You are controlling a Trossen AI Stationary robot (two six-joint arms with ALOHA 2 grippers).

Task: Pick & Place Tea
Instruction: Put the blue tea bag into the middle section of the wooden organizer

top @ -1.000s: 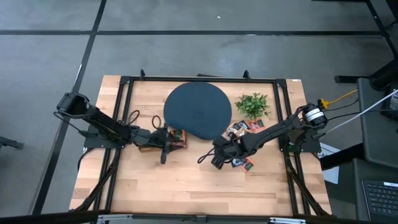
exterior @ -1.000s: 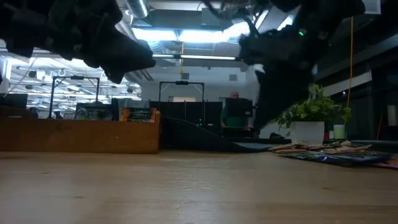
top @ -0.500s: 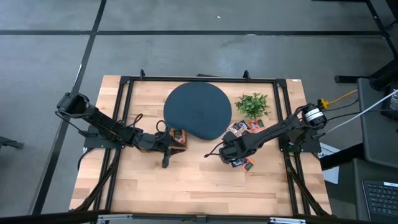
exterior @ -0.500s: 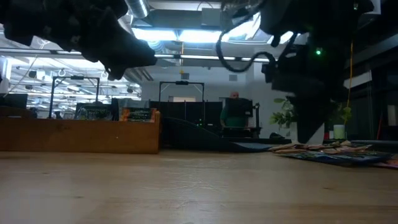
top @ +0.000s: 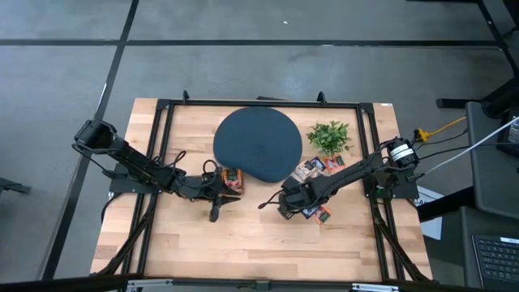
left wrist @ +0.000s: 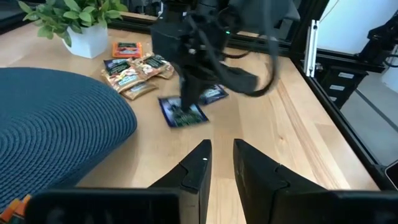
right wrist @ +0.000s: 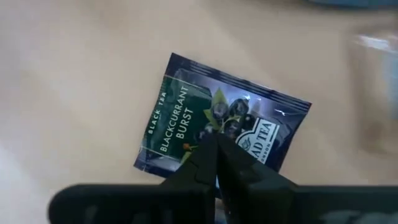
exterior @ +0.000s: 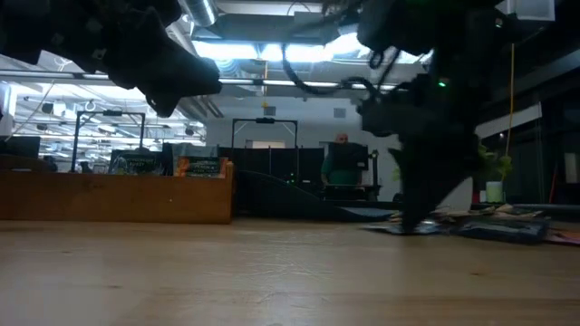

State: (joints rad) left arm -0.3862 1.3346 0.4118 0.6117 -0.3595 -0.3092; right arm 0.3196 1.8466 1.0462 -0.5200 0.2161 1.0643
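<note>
Open lab hall, ceiling strip-lights [exterior: 272, 50]

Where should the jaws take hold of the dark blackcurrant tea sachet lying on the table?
The blackcurrant sachet lies flat on the wooden table, clear of the other sachets, so coming straight down looks best. Its faces are too broad to span, so pinching one free edge or corner probably suits it. The right gripper is already above it, jaws nearly closed.

Right gripper [right wrist: 216, 152] fingers closed together over a blackcurrant tea sachet [right wrist: 217, 115] on wood
</note>
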